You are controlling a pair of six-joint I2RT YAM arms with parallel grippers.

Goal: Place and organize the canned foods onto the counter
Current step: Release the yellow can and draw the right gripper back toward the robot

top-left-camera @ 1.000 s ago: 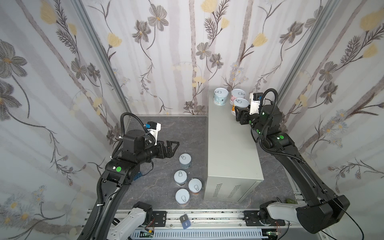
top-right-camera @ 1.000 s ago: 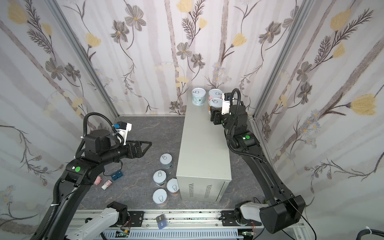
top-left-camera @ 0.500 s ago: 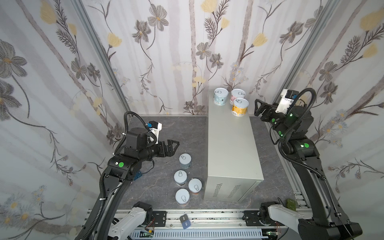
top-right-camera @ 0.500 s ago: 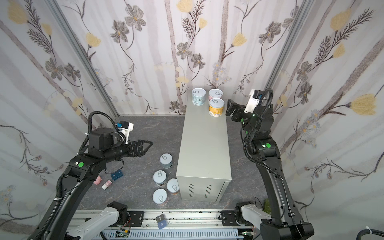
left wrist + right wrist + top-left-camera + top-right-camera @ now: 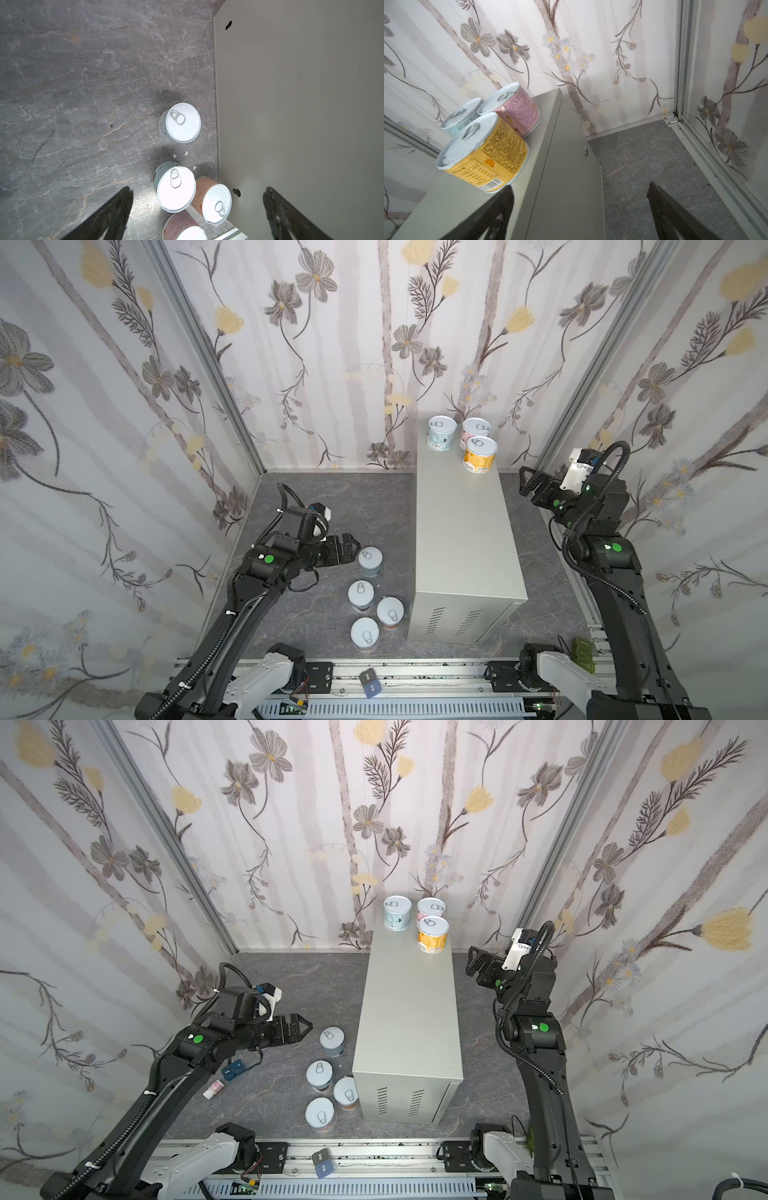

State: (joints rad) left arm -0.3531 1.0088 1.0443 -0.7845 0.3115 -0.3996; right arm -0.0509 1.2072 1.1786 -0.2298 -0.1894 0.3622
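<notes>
Flowery wallpaper (image 5: 332, 364) all round, grey floor (image 5: 316, 497) below. So my left claw (image 5: 353, 545) is spread wide and empty, hovering just beside the nearest can (image 5: 370, 561) of four on the floor next to the counter (image 5: 461, 531). My right claw (image 5: 524, 482) is open too, off the counter's side, near the three cans (image 5: 480, 454) at its far end. I reckon this is pickup number four: drop lower, straddle that can, squeeze, lift it up top.
</notes>
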